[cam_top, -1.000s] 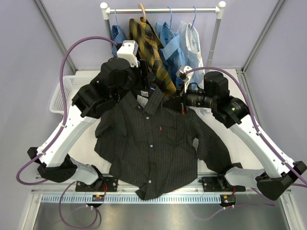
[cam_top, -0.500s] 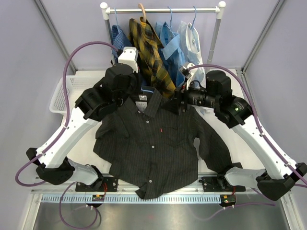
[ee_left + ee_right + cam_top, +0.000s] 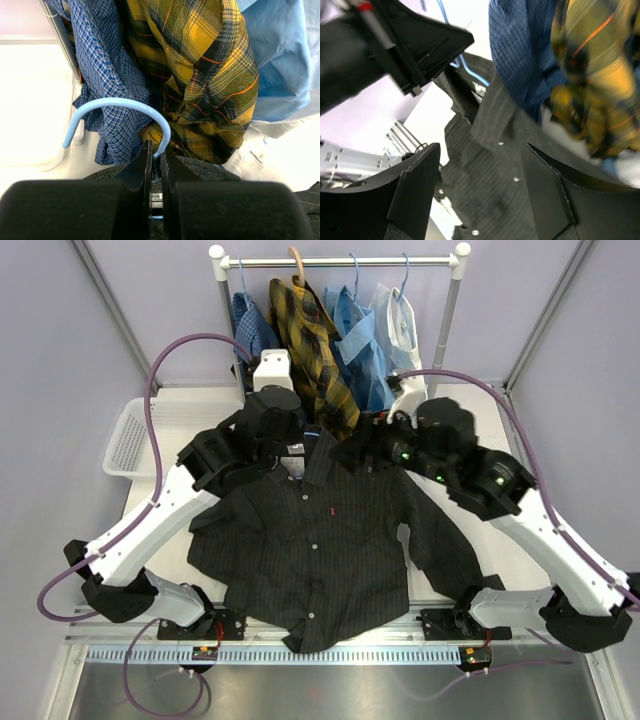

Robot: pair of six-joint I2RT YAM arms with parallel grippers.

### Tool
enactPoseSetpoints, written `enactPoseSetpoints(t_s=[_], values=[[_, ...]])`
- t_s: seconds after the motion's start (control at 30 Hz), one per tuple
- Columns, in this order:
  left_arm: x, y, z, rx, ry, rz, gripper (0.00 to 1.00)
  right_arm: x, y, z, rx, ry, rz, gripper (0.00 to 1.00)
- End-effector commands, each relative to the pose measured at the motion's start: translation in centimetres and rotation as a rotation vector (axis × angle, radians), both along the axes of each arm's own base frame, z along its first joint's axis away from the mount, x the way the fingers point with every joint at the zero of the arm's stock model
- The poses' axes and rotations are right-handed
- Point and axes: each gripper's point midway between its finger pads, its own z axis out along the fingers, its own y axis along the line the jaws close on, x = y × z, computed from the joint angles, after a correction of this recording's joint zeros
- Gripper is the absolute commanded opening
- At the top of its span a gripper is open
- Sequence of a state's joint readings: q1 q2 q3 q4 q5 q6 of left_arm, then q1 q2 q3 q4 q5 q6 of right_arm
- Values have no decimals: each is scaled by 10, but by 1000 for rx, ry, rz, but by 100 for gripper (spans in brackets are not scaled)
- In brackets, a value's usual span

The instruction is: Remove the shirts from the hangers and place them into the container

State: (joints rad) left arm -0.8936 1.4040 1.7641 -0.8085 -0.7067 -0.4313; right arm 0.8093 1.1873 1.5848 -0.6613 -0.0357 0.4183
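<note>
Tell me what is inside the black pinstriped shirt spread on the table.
A light-blue wire hanger: only its hook and part of its shoulder wire show, sticking out of the collar, the left pincer shut on its neck. The black shirt covers the rest of it.

Hanging shirts and the rail block the table's far side.

— Where does the spread shirt lie?
— Flat across the middle of the table, hem over the near edge, collar toward the far edge.
— And the hanger?
— At that collar, with the left end effector on its neck.
— The rest?
— The rail stands at the far edge, carrying the hanging shirts. The container sits at the left edge, near the far-left corner.
</note>
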Motion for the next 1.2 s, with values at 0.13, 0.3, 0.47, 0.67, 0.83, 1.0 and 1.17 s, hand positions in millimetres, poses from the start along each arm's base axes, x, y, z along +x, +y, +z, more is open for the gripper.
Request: enactPoseSetpoints(t_s=[0.13, 0.3, 0.47, 0.67, 0.83, 1.0, 1.17], values=[[7, -1, 29, -122, -92, 105, 0, 28, 17, -39, 6, 122, -303, 75], [4, 1, 27, -113, -96, 114, 0, 33, 36, -48, -19, 134, -331, 73], [1, 0, 23, -107, -91, 109, 0, 40, 49, -58, -44, 147, -349, 72], [-3, 2, 25, -85, -97, 89, 0, 48, 41, -62, -70, 124, -418, 22], [-9, 16, 30, -18, -119, 78, 0, 44, 5, -60, -135, 103, -501, 0], [-24, 40, 20, 49, -122, 56, 0, 37, -47, -53, -162, 87, -577, 0], [-41, 60, 6, 58, -113, 36, 0, 28, -96, -64, -198, 113, -636, 0]])
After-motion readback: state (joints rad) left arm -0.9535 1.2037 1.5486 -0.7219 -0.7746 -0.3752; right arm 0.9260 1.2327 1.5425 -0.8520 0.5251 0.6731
